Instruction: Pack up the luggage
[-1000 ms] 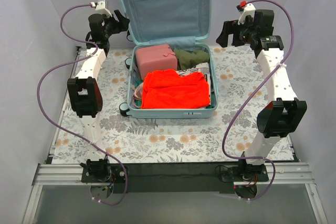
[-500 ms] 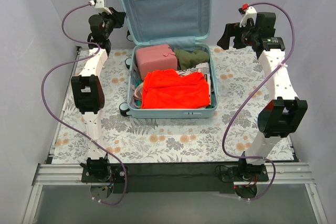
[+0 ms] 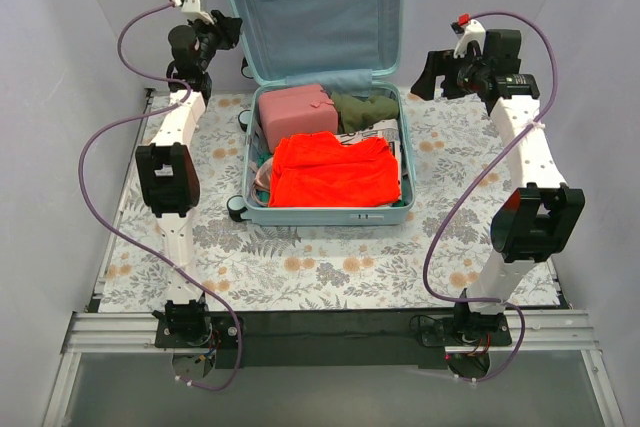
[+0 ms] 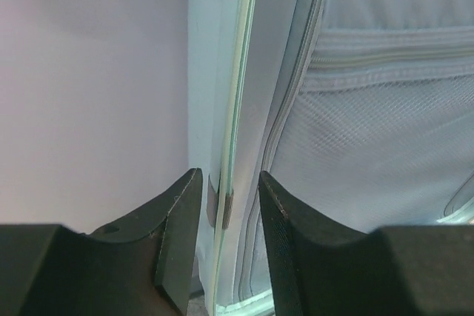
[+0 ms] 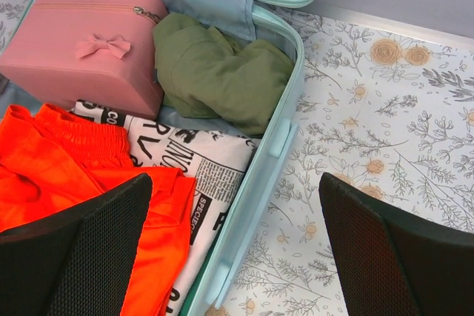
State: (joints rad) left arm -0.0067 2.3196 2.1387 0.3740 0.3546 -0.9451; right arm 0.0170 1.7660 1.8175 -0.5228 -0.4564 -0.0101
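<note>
**Lid up, both arms at its sides**

The luggage (image 3: 300, 37) lies open at the far middle of the table (image 3: 330, 267). Its base is flat on the floral cloth and its lid stands upright against the far wall. I judge the shell stiff and slick, and the filled base heavy enough to stay put, though its wheels may let it roll. The lid should swing lightly on its far hinge. The best holds are its two side rims, high up, one arm to each.

The base looks full. A red garment (image 3: 335, 172) covers the near half, with a pink case (image 3: 296, 112) at far left and a green garment (image 3: 365, 107) at far right. A newsprint cloth (image 5: 200, 160) sits between red and green.

The left gripper (image 4: 228, 183) is parted, its fingers straddling the lid's left rim. A thin gap shows on each side, so it is not pinching. The right gripper (image 5: 233, 197) is spread wide, empty, above the cloth just right of the base's far right corner.

The lid's top is cut off in the overhead view. No zip pull for the shell shows. Whatever lies under the red garment is hidden.
</note>
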